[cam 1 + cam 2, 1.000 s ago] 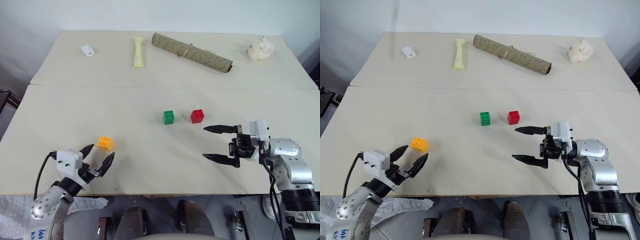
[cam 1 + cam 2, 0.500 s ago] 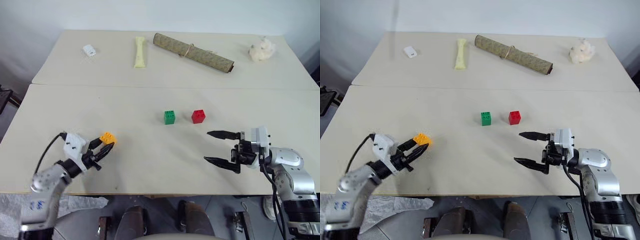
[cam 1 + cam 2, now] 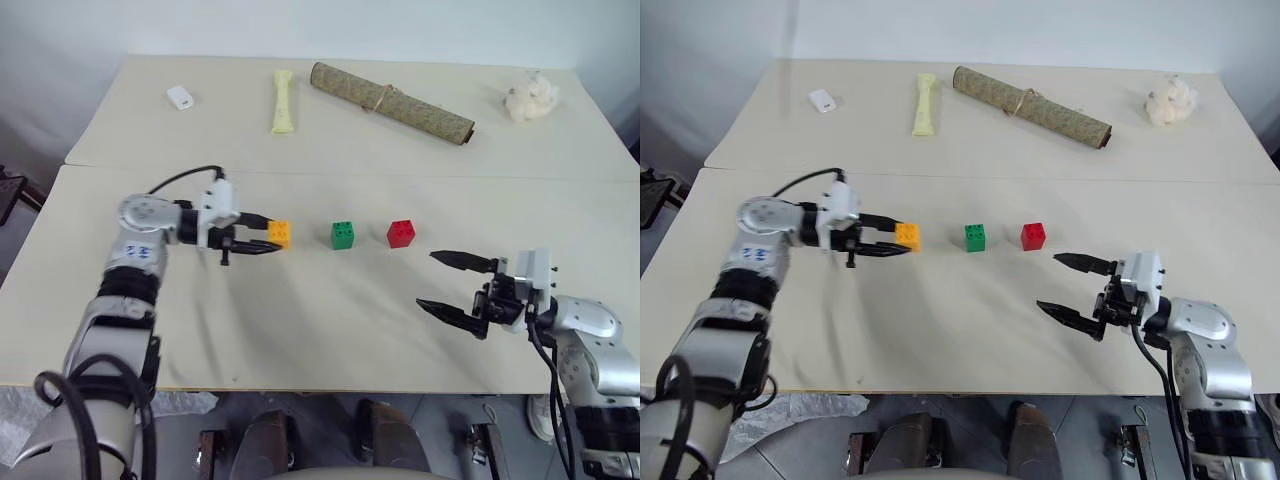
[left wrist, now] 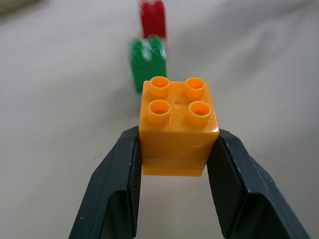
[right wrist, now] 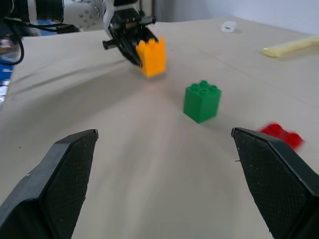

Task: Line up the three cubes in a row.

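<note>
The orange-yellow cube sits just left of centre in the head view, pinched between the two black fingers of the left gripper, studs up. From the left wrist camera you can see the fingers pressed flat against the block's two opposite side walls, gripping its lower half, four studs showing on top. Whether the block touches the table or hangs just above it cannot be told.

Just right of it, with a small gap, stands the green cube, and a little further right the red cube, both resting on the table. All three lie on roughly one level line across the middle of the frame, orange-yellow, green, red.

The left arm comes in from the lower left, climbs the left side of the frame, bends at the elbow and turns the forearm across toward the centre, so the gripper points sideways at the green cube, tilted slightly down.

Down at lower right, the right gripper hovers over the table, well apart from the red cube, fingers spread wide and holding nothing. It points level toward the left of the frame, the forearm coming in from the lower right corner.

Across the upper part of the frame, on the far tabletop: a small white rectangular object at upper left, a pale yellow bone-shaped piece, a rolled brown mat tied with string, and a whitish fluffy clump at upper right.
</note>
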`<action>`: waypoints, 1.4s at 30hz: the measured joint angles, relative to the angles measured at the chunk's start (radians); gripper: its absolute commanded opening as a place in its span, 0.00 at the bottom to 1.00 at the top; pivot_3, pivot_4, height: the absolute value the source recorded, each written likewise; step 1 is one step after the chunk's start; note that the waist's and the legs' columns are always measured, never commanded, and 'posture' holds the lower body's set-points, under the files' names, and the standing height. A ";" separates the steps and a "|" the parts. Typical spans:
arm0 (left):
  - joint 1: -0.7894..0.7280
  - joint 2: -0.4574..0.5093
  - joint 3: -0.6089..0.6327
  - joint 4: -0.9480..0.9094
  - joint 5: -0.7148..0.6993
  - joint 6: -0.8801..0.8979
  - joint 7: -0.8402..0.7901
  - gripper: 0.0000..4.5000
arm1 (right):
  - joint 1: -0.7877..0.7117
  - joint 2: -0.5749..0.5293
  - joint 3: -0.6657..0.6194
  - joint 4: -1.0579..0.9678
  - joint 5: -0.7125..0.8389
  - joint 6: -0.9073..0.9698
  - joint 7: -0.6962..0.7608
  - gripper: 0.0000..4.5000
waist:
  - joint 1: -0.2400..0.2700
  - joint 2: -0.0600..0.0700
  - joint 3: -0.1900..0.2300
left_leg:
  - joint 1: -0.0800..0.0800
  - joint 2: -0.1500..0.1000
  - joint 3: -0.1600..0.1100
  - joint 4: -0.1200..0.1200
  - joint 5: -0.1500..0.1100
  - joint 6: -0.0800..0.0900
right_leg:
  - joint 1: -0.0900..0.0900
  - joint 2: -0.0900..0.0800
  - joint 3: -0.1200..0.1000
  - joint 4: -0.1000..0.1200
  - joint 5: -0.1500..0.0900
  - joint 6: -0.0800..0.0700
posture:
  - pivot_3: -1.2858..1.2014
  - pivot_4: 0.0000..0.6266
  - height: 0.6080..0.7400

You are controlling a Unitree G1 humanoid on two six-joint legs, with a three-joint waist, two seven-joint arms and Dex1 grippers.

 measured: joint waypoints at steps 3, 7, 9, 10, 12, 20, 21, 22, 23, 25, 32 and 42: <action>-0.054 -0.025 -0.008 0.110 0.058 -0.059 0.057 0.33 | 0.051 0.000 -0.023 -0.040 0.000 0.000 -0.031 1.00 | -0.009 0.000 0.000 | 0.000 0.000 0.000 0.000 0.000 0.000 | 0.000 0.000 0.000 0.000 0.000 0.001 | 0.52 0.24 1.00; -0.090 -0.050 -0.004 0.166 0.096 -0.076 0.121 0.33 | 0.103 0.006 -0.052 -0.102 0.007 0.000 -0.072 1.00 | -0.008 -0.001 0.000 | 0.000 0.000 -0.001 0.001 0.000 0.001 | 0.000 -0.001 0.001 0.001 0.001 0.001 | 0.52 0.24 1.00; -0.100 -0.063 0.000 0.182 0.106 -0.066 0.136 0.33 | 0.154 0.017 -0.070 -0.139 0.009 -0.001 -0.095 1.00 | 0.003 -0.001 0.000 | 0.000 0.000 -0.001 0.001 0.000 0.001 | 0.000 -0.001 0.000 0.001 0.001 0.001 | 0.52 0.24 1.00; -0.105 -0.066 0.007 0.195 0.108 -0.054 0.139 0.33 | 0.178 0.021 -0.073 -0.156 0.009 -0.002 -0.104 1.00 | 0.005 -0.001 0.000 | 0.000 0.000 -0.001 0.002 0.000 0.001 | 0.001 -0.001 0.001 0.001 0.001 0.001 | 0.52 0.24 1.00; -0.106 -0.066 0.017 0.201 0.110 -0.032 0.139 0.50 | 0.192 0.025 -0.073 -0.168 0.009 -0.002 -0.116 1.00 | 0.004 -0.001 0.000 | 0.000 0.000 0.000 0.003 0.000 0.001 | 0.001 -0.001 0.001 0.001 0.001 0.002 | 0.52 0.24 1.00; -0.105 -0.053 0.039 0.211 0.140 -0.022 0.147 0.99 | 0.180 0.024 -0.074 -0.172 0.016 -0.002 -0.118 1.00 | 0.002 -0.001 0.000 | 0.000 0.000 -0.001 0.003 0.000 0.001 | 0.001 -0.001 0.001 0.002 0.001 0.002 | 0.52 0.24 1.00; -0.104 -0.045 0.046 0.211 0.140 -0.025 0.146 0.99 | 0.172 0.024 -0.073 -0.169 0.016 -0.003 -0.115 1.00 | 0.002 -0.001 0.000 | 0.000 0.000 -0.001 0.003 0.000 0.001 | 0.001 -0.001 0.001 0.002 0.001 0.002 | 0.52 0.24 1.00; -0.098 -0.032 0.062 0.206 0.136 -0.033 0.138 0.99 | 0.154 0.024 -0.069 -0.158 0.016 -0.006 -0.107 1.00 | 0.001 -0.001 0.000 | 0.000 0.000 -0.001 0.003 0.000 0.001 | 0.001 -0.001 0.001 0.002 0.001 0.002 | 0.52 0.24 1.00; -0.090 -0.021 0.078 0.201 0.128 -0.037 0.125 0.99 | 0.138 0.024 -0.066 -0.148 0.016 -0.008 -0.101 1.00 | -0.003 -0.001 0.000 | 0.000 0.000 -0.001 0.003 0.000 0.001 | 0.001 -0.001 0.001 0.002 0.001 0.002 | 0.52 0.24 1.00; -0.062 0.004 0.116 0.191 0.097 -0.054 0.083 0.99 | 0.112 0.023 -0.062 -0.123 0.016 -0.015 -0.082 1.00 | -0.010 -0.001 0.000 | 0.001 0.001 -0.001 0.003 0.000 0.001 | 0.001 -0.001 0.001 0.002 0.001 0.001 | 0.52 0.24 1.00; 0.222 0.117 0.277 -0.088 -0.107 0.021 -0.068 0.99 | -0.019 0.006 -0.051 0.052 0.006 -0.038 0.001 1.00 | -0.028 -0.001 0.000 | 0.001 0.002 -0.001 0.003 0.000 0.001 | 0.000 -0.001 0.001 0.003 0.001 0.001 | 0.52 0.24 1.00; 0.539 0.037 0.281 -0.593 -0.185 0.195 0.132 0.99 | -0.127 0.001 -0.020 0.195 -0.016 -0.058 0.060 1.00 | 0.004 -0.001 0.000 | 0.000 0.001 -0.004 0.009 0.000 0.001 | 0.001 -0.003 0.001 0.006 0.001 0.001 | 0.52 0.24 1.00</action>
